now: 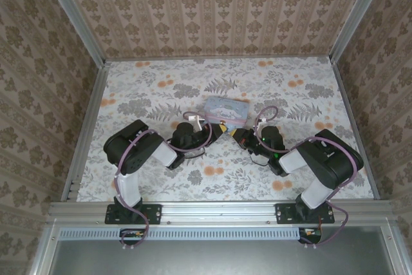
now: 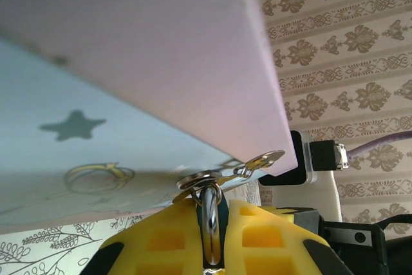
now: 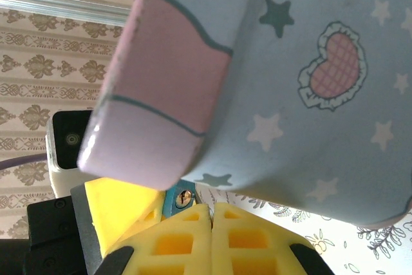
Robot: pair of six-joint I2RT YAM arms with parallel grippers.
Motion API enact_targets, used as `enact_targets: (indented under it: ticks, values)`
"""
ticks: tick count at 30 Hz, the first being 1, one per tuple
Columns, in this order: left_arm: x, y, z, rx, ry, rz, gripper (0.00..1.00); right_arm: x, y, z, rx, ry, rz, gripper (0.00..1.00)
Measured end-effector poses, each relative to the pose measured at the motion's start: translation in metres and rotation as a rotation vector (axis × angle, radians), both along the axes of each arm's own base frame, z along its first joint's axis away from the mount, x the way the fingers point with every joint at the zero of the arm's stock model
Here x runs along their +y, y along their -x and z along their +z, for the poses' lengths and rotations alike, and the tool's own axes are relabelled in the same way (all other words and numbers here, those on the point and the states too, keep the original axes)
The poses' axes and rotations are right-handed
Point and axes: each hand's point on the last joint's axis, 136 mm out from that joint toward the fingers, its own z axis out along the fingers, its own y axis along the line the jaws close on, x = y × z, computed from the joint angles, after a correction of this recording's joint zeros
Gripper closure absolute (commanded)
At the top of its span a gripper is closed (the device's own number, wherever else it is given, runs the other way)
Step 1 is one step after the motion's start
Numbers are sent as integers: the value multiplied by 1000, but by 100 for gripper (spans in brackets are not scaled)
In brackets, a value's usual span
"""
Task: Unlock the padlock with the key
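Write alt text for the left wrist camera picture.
The left gripper, yellow-fingered, is shut on a shiny metal loop with a small ring and a flat metal tab at its top. A tin, pale blue with a dark star and a pink side, looms close behind; patterned wallpaper lies to the right.

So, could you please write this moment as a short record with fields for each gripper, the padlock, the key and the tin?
left gripper: shut, apparently on the padlock, with its shiny shackle between the fingers
padlock body: teal, just beside the right gripper's fingertips
right gripper: shut; nothing visible between its fingers
key: flat metal pieces on a ring at the shackle's top; whether one is in the lock is hidden
tin: pale blue, on the table just behind the two grippers
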Motion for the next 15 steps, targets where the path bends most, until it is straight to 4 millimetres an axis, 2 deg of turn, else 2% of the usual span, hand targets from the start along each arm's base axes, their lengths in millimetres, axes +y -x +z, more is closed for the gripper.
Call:
enact_targets:
  ticks: [15]
  values:
    - [0,0,1,-4,3,1,100,-4,3,3,1,34,-6,100]
